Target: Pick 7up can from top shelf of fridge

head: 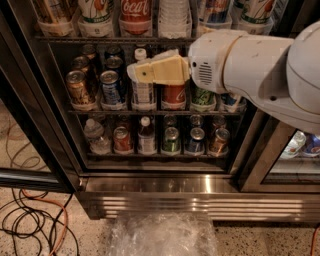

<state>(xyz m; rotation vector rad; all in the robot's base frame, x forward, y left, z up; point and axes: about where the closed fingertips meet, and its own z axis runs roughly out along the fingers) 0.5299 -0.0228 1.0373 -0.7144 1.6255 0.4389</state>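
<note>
Camera view is showing the pincer [136,74] hovering mid-frame in front of the second rack [100,112], gripping nothing that I can see; whether it is open or closed I cannot tell. The 7up can [96,11] is standing on the top shelf [75,39] of the fridge [165,197], upper left of the frame, just beside the red Coca-Cola can [136,10]. Reaching up, grasping and lifting it out are all looking undone to me.
</note>
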